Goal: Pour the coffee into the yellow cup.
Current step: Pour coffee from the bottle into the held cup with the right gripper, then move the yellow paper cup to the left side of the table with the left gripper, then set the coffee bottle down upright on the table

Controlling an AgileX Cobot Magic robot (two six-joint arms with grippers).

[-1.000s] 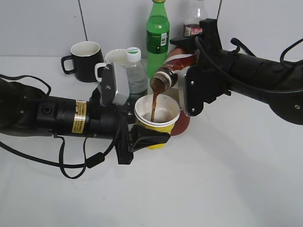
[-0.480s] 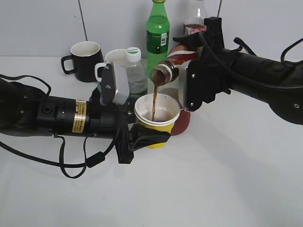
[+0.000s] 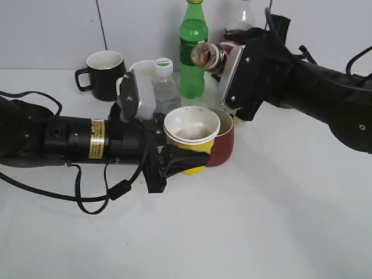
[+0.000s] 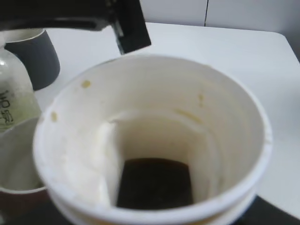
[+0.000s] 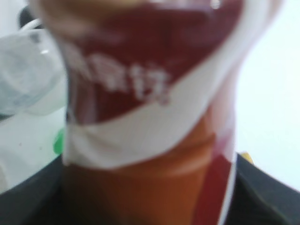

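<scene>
The yellow cup [image 3: 192,145] is held just above the table by my left gripper [image 3: 174,165], which is shut on its lower body. In the left wrist view the cup's white inside [image 4: 154,117] shows dark coffee [image 4: 154,183] at the bottom. My right gripper [image 3: 235,81] is shut on the brown coffee bottle [image 3: 209,56], held nearly level above and behind the cup, its open mouth facing left. No liquid runs from it. The right wrist view is filled by the bottle's label [image 5: 150,93].
A dark red mug [image 3: 224,145] stands right behind the cup. A clear water bottle [image 3: 165,87], a white mug [image 3: 142,72], a black mug [image 3: 104,74], a green bottle [image 3: 193,46] and a cola bottle [image 3: 239,26] stand at the back by the wall.
The stream of coffee into the cup has stopped. My right gripper has lifted the bottle up and back and tipped its mouth up toward level. The cup has risen slightly.
</scene>
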